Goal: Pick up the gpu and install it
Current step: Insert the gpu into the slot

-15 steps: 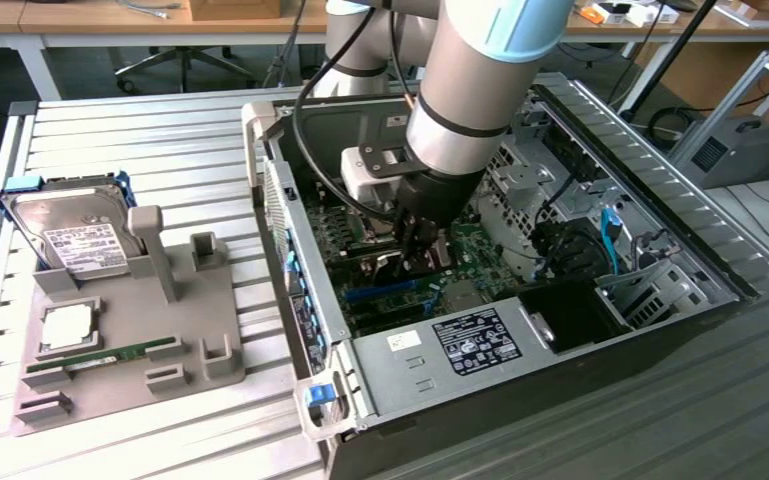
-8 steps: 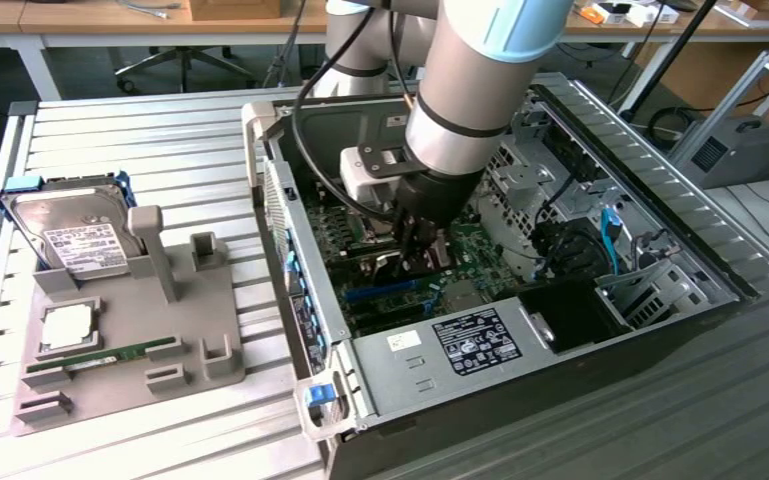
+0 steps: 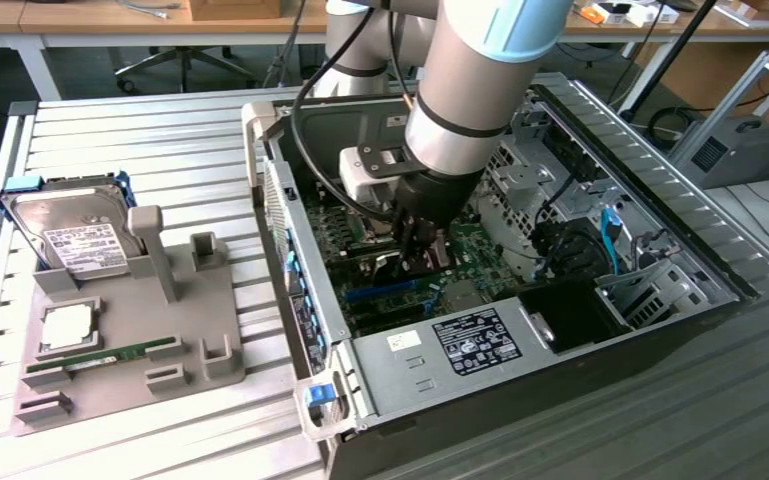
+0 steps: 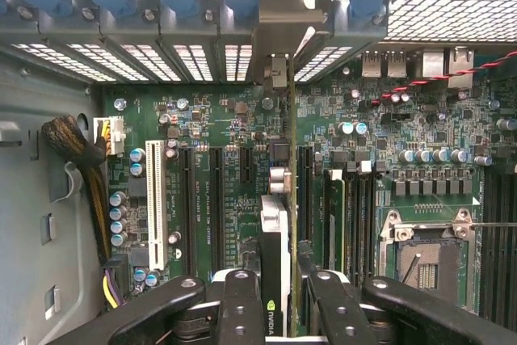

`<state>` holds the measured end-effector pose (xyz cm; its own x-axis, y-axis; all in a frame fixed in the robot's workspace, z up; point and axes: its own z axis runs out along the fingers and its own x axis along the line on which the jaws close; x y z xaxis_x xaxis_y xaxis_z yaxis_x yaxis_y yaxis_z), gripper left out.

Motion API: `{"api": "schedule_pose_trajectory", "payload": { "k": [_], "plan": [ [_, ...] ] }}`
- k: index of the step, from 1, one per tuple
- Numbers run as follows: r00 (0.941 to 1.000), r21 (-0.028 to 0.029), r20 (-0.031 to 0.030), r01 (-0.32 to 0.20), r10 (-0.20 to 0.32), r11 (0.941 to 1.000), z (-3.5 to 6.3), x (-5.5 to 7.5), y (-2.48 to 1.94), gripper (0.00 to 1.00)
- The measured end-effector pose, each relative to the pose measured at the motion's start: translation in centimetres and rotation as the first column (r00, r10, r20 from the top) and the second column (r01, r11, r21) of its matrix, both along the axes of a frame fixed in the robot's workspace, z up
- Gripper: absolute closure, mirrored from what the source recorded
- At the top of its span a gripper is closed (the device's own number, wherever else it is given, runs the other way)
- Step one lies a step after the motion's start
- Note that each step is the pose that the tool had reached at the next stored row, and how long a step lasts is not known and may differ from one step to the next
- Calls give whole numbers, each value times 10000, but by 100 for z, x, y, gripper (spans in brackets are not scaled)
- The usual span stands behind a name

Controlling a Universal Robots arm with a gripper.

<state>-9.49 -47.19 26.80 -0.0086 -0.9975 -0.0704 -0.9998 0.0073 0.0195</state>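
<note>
Pincer (image 4: 281,284): clenched on thin black gpu card (image 4: 275,240), held edge-on at green motherboard (image 4: 218,123).
Risk: a tilted card may jam — not seat.

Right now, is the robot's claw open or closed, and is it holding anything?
Gripper: closed on the graphics card, holding it edge-on over the green motherboard.

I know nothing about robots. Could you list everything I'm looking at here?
case: one, black and grey, open, on the table
motherboard: one, green, inside the case
gpu: one, black, upright over the motherboard
holder: one, grey, beside the case, exterior view's left
hard drive: one, silver, on the holder
RAM stick: one, green, on the holder
table: one, grey slats
arm: one, grey, reaching into the case
hand: one, black, shut on the gpu
</note>
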Motion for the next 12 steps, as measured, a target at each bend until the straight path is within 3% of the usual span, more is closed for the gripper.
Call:
{"api": "schedule_pose_trajectory", "payload": {
  "k": [12],
  "plan": [
    [10000, 0, -3, 0, 0, 10000, -46, 1, 0, 73]
  ]
}}
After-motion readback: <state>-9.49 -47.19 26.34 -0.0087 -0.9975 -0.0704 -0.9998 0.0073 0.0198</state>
